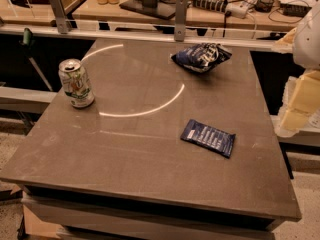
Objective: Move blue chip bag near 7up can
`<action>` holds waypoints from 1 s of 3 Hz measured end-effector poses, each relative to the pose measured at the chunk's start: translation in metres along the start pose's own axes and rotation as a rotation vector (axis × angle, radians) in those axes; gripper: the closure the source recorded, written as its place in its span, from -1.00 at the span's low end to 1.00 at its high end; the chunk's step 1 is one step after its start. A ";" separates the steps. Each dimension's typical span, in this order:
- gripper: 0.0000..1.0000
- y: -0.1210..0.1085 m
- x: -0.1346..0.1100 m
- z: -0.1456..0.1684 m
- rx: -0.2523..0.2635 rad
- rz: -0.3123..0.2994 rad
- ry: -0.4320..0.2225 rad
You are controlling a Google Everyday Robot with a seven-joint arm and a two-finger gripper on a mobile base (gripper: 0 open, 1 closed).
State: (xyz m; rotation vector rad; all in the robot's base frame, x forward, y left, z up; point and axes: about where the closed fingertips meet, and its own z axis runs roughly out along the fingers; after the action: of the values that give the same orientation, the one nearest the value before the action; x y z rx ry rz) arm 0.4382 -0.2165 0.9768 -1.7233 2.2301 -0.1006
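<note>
Brown tabletop holds crumpled dark-blue foil chip bag, ungrasped, far from green-white aluminium can; pale hand (state untellable) farther off.

My gripper sits at the right edge of the frame, partly cut off. The white words on the flat blue packet are too small to read.

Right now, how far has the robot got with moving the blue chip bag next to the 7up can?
Nothing looks done yet. The blue chip bag lies far right on the table, well apart from the 7up can at its left. The gripper hangs beyond the right edge, not touching the bag. Left: grasp, carry, set down.
</note>
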 end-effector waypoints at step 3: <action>-1.00 -0.089 0.022 0.007 0.180 -0.070 -0.097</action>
State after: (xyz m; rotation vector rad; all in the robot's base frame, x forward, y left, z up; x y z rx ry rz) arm 0.5180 -0.2602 0.9881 -1.6730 2.0258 -0.2225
